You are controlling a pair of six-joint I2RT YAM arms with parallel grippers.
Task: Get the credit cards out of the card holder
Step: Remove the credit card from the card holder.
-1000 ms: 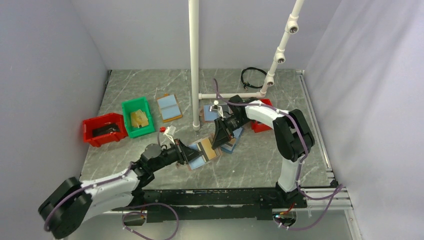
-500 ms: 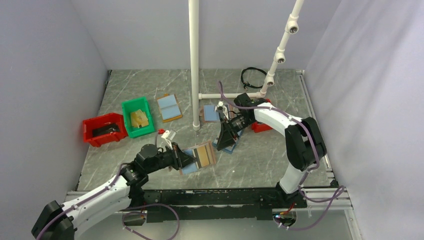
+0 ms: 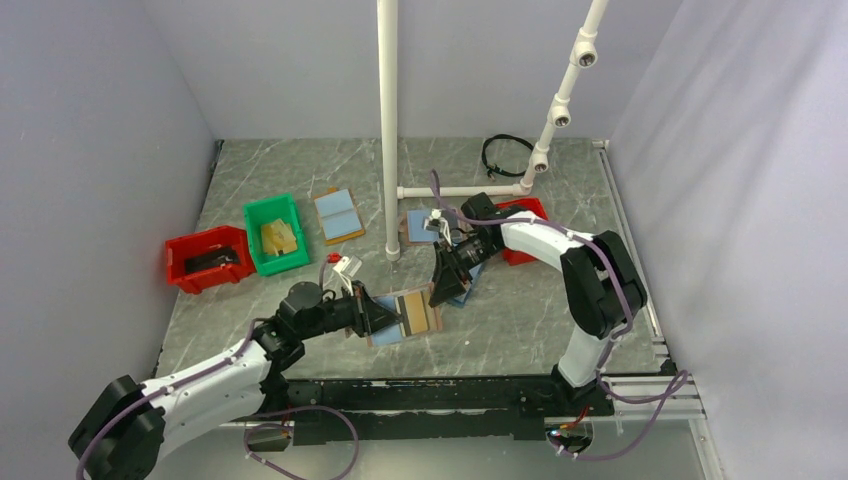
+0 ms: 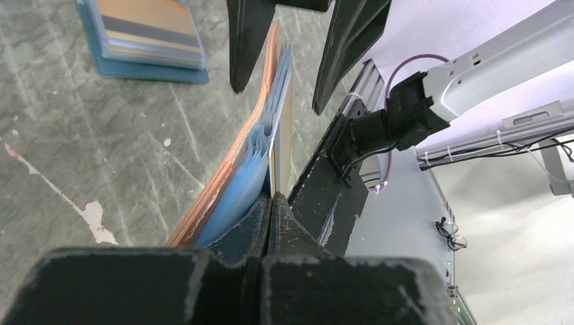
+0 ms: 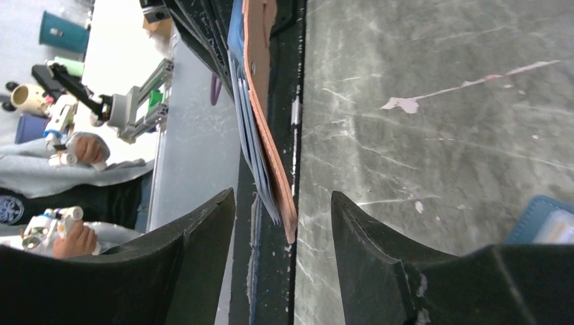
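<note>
**Holder gripped and presented, but no card is out of it yet.**
The left gripper (image 3: pixel 378 316) is clamped hard on the near edge of the card holder (image 3: pixel 392 328) and seems to hold it well above the marble table (image 3: pixel 520 320), between the two arms. The right gripper (image 3: pixel 447 287) hangs at the holder's far edge. In its wrist view the jaws are parted, one finger on each side of the tan rim with a gap on both sides, gripping nothing. A card with a dark stripe (image 3: pixel 420 312) sits in the holder's other half, so I judge the extraction is all still to do: pinch a card edge, slide it free, set it down. The navy-rimmed holder (image 4: pixel 135 70) lies on the table just beyond.
</note>
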